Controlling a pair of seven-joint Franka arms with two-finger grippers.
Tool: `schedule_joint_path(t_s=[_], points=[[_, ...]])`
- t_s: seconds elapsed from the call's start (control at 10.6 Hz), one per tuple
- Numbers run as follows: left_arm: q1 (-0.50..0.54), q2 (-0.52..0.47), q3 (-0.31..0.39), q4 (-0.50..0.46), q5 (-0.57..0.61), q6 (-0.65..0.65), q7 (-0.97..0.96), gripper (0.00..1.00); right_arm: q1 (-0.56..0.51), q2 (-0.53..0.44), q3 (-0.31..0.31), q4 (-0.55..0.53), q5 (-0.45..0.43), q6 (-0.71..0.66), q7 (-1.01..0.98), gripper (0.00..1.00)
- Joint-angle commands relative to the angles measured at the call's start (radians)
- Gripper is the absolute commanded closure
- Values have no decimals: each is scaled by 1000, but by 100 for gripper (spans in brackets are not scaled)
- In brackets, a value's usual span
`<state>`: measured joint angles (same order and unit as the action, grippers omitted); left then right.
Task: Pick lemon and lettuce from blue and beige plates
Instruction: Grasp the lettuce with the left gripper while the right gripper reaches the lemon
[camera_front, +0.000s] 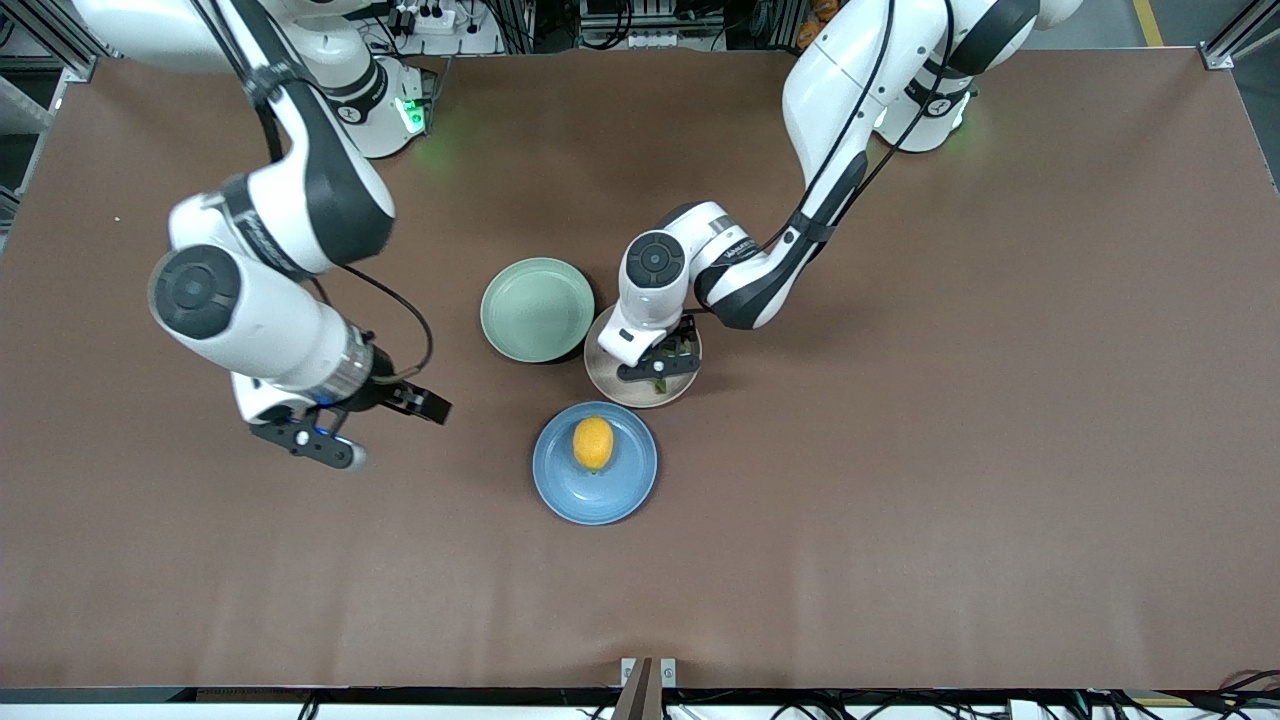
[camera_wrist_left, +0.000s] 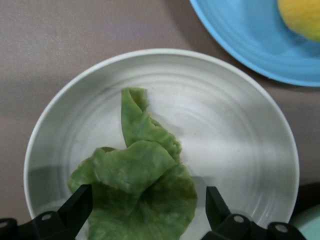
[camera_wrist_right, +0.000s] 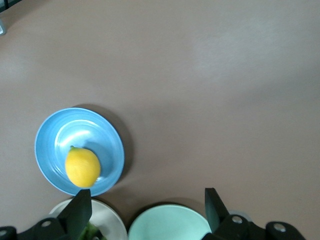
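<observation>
The lettuce (camera_wrist_left: 140, 185), a wrinkled green leaf, lies on the beige plate (camera_wrist_left: 250, 130). My left gripper (camera_wrist_left: 145, 205) is open and low over that plate, with one finger on each side of the leaf, not closed on it. In the front view the left gripper (camera_front: 660, 362) covers most of the beige plate (camera_front: 640, 393), and only a bit of lettuce (camera_front: 661, 384) shows. The lemon (camera_front: 593, 443) sits on the blue plate (camera_front: 570, 490), nearer to the front camera. My right gripper (camera_front: 375, 428) is open and empty, up over bare table toward the right arm's end.
An empty pale green plate (camera_front: 537, 309) sits beside the beige plate, toward the right arm's end. The right wrist view shows the lemon (camera_wrist_right: 82, 167) on the blue plate (camera_wrist_right: 50, 135), with the green plate (camera_wrist_right: 170, 225) and the beige plate (camera_wrist_right: 107, 220) at the picture's edge.
</observation>
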<state>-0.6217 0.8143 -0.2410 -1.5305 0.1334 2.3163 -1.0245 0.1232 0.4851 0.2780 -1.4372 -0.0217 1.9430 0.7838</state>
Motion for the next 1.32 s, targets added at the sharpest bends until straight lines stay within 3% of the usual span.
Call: schedule_joint_path(t_s=[0.0, 0.09, 0.19, 0.66, 0.94, 1.22], points=[[-21, 12, 11, 20, 31, 5, -31, 58, 48, 94, 24, 17, -6, 118, 138, 0], [-18, 11, 11, 18, 31, 5, -32, 93, 74, 134, 23, 17, -9, 182, 162, 0], [-15, 9, 11, 20, 31, 5, -32, 100, 99, 171, 23, 17, -15, 244, 182, 0], [7, -43, 11, 21, 32, -24, -29, 100, 151, 263, 21, 15, -70, 356, 198, 0], [49, -137, 11, 21, 32, -116, -22, 100, 182, 320, 21, 17, -167, 424, 280, 0], [132, -216, 9, 21, 31, -150, -6, 100, 213, 358, 18, 18, -178, 473, 301, 0]])
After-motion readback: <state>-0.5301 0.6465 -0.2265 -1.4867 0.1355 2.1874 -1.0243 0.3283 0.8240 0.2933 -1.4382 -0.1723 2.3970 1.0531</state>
